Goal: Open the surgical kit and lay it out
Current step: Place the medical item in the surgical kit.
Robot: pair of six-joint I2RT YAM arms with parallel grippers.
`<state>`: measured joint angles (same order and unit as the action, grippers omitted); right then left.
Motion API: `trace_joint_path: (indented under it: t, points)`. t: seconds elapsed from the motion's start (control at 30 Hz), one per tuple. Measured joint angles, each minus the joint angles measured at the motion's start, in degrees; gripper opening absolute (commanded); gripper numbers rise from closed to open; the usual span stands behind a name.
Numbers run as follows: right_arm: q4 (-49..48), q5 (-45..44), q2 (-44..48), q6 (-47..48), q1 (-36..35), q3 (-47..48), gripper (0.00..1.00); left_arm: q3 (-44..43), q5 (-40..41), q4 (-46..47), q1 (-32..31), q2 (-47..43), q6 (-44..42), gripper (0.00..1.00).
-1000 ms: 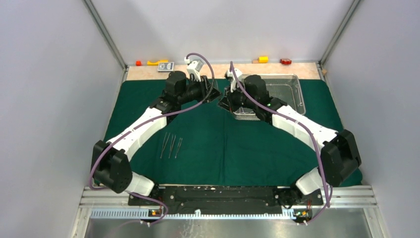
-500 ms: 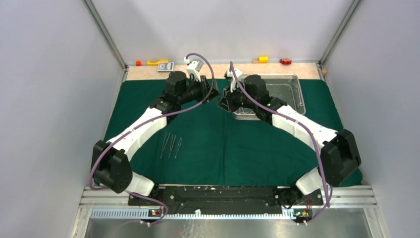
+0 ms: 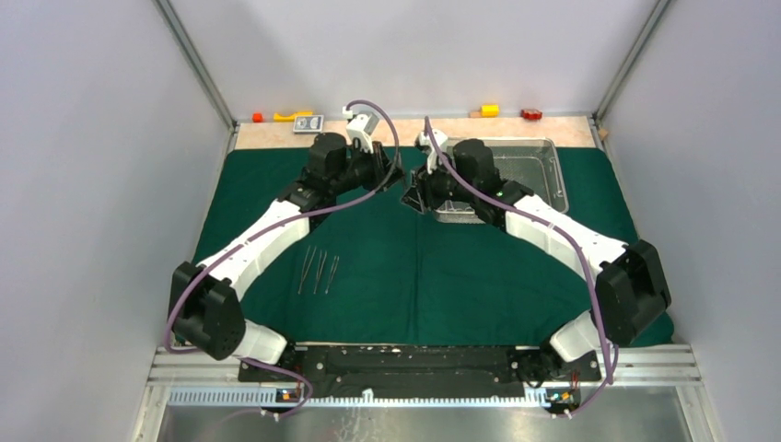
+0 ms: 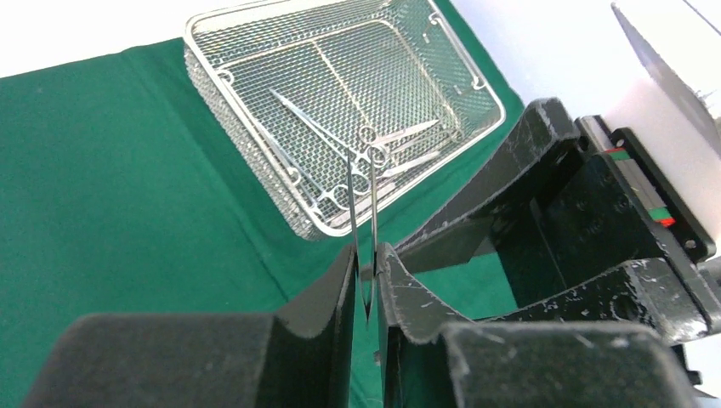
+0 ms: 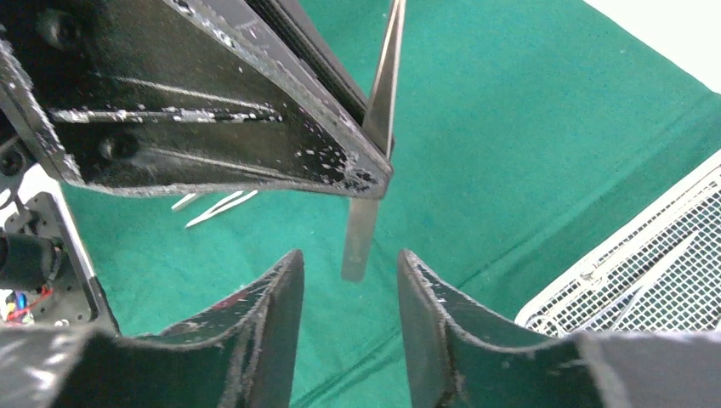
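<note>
Steel instrument (image 5: 361, 238) part-hidden above green cloth (image 4: 127, 170).
Left gripper (image 4: 367, 265) clamps it, gripped end concealed; right gripper (image 5: 347, 259) parted around its free end, no contact; mesh tray (image 4: 383, 59) rim near.

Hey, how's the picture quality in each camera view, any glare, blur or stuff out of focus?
Top external: even, soft light, no hard shadows; the three instruments on the green cloth are too small to resolve. Left wrist: mesh tray crisp, the area past the cloth washes out to white. Right wrist: the tweezers and the right gripper's fingers look soft.
</note>
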<state>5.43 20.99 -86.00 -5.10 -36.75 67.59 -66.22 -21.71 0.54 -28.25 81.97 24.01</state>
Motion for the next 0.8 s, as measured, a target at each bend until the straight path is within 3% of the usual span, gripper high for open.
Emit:
trace_joint_path:
  t: [0.37,0.5,0.57,0.8]
  points:
    - [2.9,-1.1,4.6,10.3,0.0,-3.2,0.51,1.6,3.3,-14.6,0.0,-5.7,-11.4,0.21]
    - [3.1,-1.8,9.1,13.6,1.2,-5.8,0.52,8.0,3.8,-21.4,0.3,-7.8,-14.5,0.21]
    - [2.7,-1.9,10.7,14.6,2.8,-7.0,0.52,11.4,3.7,-24.5,1.0,-8.1,-14.8,0.17]
    - [2.1,-2.8,11.8,15.7,9.9,-11.3,0.52,20.0,2.1,-29.0,7.7,-8.2,-11.9,0.15]
